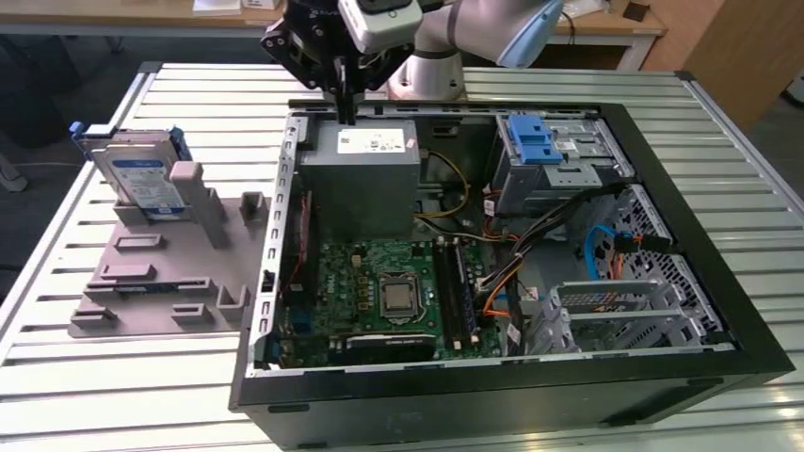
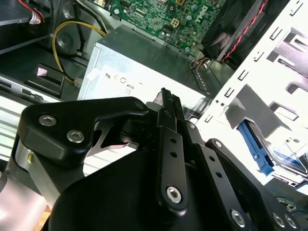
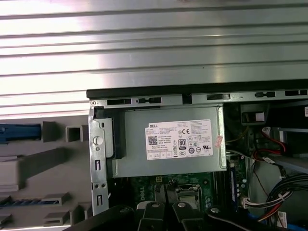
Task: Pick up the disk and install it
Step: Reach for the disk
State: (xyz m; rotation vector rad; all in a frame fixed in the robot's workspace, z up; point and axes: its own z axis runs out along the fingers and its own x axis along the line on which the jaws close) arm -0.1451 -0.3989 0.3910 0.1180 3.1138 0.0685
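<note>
Gripper (image 2: 166,98) links sit closest in your second wrist view; jaws are drawn together with nothing between them. On the exterior view's clock face it hangs at eleven o'clock, tips just above the far edge of the grey metal box (image 1: 358,179) inside the open computer case (image 1: 503,400). Disk (image 1: 136,179) stands on edge at nine o'clock, slotted upright in the grey tray (image 1: 151,282) on the slatted table (image 1: 113,377), well apart from the gripper. Motherboard (image 1: 371,282) lies at the box's six o'clock.
</note>
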